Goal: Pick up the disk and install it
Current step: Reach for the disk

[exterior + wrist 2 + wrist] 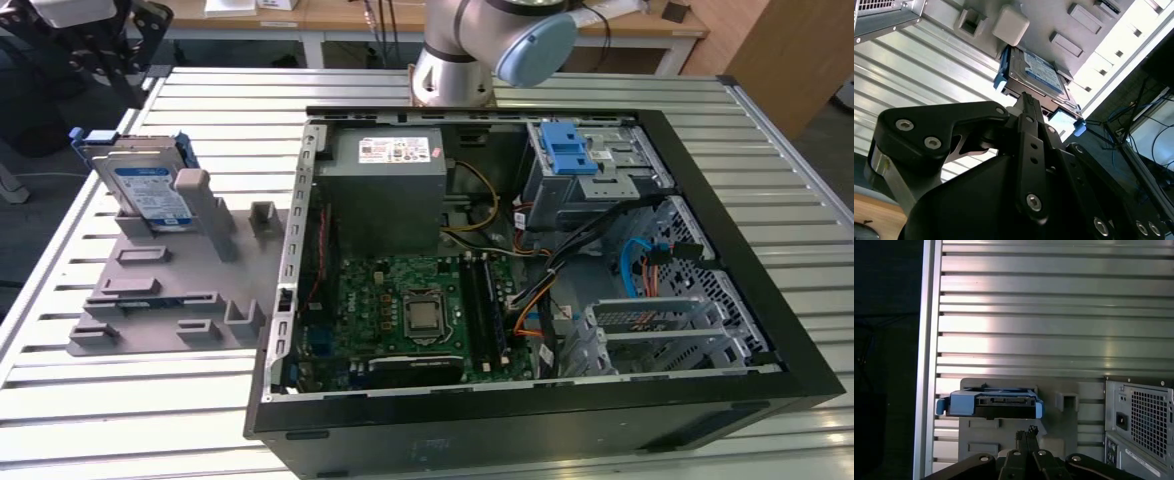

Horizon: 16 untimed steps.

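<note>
The disk (147,185) is a silver drive with a blue-and-white label and blue side rails. It stands on edge, leaning against a post of the grey holder (160,300), at the exterior view's left. Both wrist views show it too: label side in the second wrist view (1040,74), connector edge in the first wrist view (991,404). My gripper (1026,432) hangs some way off the disk, pointing toward it, with the black fingers pressed together and nothing between them; it also shows in the second wrist view (1026,100).
An open computer case (747,400) lies on the slatted metal table (801,230), with a motherboard, a grey power supply (387,190) and a drive cage with a blue latch (567,150) inside. The arm's base (454,70) stands behind the case. The table edge lies just beyond the holder.
</note>
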{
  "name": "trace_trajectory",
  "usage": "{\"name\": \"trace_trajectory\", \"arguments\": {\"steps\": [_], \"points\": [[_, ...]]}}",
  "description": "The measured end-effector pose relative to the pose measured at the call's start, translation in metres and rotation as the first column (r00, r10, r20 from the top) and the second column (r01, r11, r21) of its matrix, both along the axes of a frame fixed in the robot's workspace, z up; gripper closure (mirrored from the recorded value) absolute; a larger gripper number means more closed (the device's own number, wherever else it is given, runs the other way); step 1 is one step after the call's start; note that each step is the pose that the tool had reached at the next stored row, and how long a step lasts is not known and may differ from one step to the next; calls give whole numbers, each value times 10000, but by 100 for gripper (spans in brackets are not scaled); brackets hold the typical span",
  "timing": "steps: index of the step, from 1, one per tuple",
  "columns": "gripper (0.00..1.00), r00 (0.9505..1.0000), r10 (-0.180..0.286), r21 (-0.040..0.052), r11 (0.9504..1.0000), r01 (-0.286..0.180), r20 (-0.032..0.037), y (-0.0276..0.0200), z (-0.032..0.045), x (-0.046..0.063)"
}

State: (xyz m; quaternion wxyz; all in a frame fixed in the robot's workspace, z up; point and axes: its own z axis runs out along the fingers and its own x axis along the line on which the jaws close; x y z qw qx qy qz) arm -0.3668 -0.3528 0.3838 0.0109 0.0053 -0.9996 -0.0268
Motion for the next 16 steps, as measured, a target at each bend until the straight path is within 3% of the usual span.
{"name": "trace_trajectory", "arguments": {"steps": [16], "points": [[89,9999,106,0,9999,-106,0,36,-10,-301]]}}
